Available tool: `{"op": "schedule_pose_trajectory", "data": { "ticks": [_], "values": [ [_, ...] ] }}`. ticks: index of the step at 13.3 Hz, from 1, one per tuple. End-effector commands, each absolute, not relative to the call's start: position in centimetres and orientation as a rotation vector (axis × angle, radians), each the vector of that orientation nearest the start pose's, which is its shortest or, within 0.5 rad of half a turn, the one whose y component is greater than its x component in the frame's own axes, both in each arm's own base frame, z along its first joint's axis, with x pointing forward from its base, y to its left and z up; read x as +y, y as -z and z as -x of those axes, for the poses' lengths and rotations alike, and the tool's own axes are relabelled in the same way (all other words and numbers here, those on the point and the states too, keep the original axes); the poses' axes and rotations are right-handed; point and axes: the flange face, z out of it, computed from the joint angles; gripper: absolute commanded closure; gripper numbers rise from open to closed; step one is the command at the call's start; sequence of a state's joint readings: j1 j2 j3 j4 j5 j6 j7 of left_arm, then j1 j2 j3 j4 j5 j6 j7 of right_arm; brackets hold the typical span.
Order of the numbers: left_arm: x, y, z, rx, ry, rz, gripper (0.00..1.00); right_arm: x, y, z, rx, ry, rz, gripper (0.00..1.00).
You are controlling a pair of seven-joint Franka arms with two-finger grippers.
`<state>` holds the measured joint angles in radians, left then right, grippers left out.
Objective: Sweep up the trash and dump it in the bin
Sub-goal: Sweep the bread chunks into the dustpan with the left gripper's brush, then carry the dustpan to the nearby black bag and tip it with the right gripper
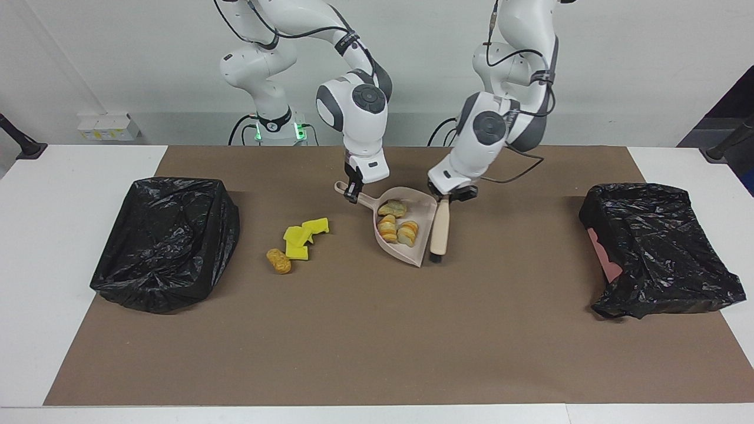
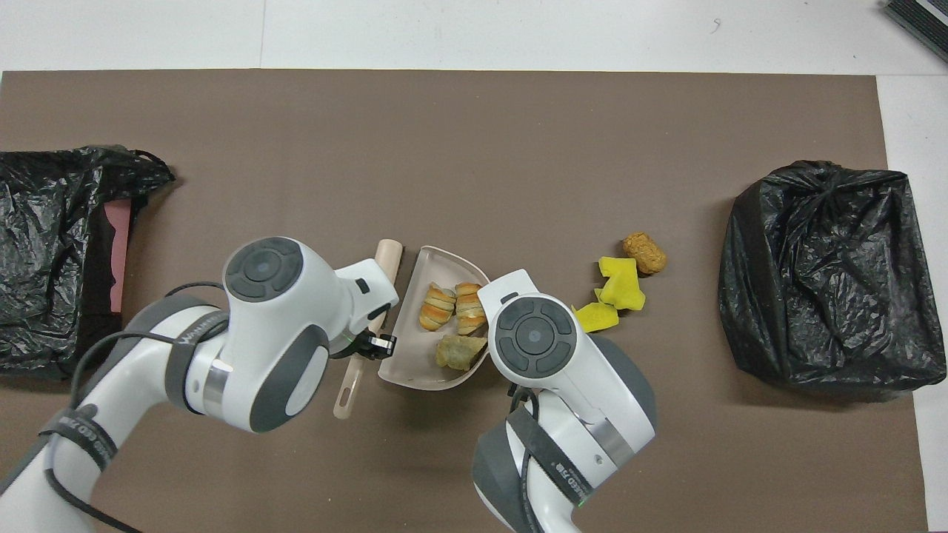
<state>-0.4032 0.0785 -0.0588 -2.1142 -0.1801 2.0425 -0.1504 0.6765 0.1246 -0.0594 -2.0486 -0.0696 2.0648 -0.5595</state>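
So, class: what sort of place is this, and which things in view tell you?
Probably a robotics lab. Two robot arms stand at a white table with a brown mat, staged trash in a dustpan, and bag-lined bins at each end.

Beige dustpan point(image 1: 425, 219), yellow scraps point(image 1: 303, 234), black bags point(image 1: 166, 241)

Open brown mat point(image 1: 365, 335) farther from the robots than the dustpan point(image 1: 421, 203). Dustpan mouth blocked by brush point(image 1: 439, 227). Yellow scraps point(image 1: 303, 234) and nugget point(image 1: 278, 261) between dustpan and bin point(image 1: 168, 241).
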Motion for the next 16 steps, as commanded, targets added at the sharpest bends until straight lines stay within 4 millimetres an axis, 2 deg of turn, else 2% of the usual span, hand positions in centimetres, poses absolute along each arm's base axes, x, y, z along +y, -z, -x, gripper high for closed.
{"op": "schedule_pose_trajectory", "data": {
  "ticks": [1,3,5,7,9,10,12,14,16],
  "values": [
    [-22.6,-39.1,-49.5,0.184,-0.272,3.251,1.00,30.9,-38.2,-46.6,-1.782,-0.157,2.685,1.00],
    [-22.4,-39.1,-49.5,-0.011,-0.271,3.223,1.00,28.3,-41.3,-47.6,-1.720,-0.124,2.719,1.00],
    [-23.4,-39.4,-48.7,-0.207,-0.243,3.165,1.00,24.4,-45.1,-49.0,-1.628,-0.099,2.769,1.00],
    [-25.7,-39.1,-46.2,-0.217,-0.247,3.151,1.00,20.5,-48.4,-50.1,-1.580,-0.086,2.792,1.00],
    [-27.3,-38.4,-42.9,-0.220,-0.242,3.141,1.00,14.7,-51.6,-50.7,-1.481,-0.042,2.847,1.00],
    [-27.7,-38.0,-41.3,-0.198,-0.230,3.149,1.00,12.2,-52.5,-50.9,-1.451,-0.041,2.862,1.00],
    [-30.0,-37.1,-38.1,-0.155,-0.223,3.179,1.00,6.1,-53.8,-51.2,-1.429,-0.045,2.876,1.00],
    [-32.8,-35.7,-35.5,-0.114,-0.244,3.223,1.00,-0.5,-54.7,-51.4,-1.492,-0.064,2.845,1.00],
    [-33.8,-34.3,-33.3,-0.122,-0.240,3.247,1.00,-7.2,-54.9,-51.1,-1.582,-0.096,2.824,1.00]
  ]
}}
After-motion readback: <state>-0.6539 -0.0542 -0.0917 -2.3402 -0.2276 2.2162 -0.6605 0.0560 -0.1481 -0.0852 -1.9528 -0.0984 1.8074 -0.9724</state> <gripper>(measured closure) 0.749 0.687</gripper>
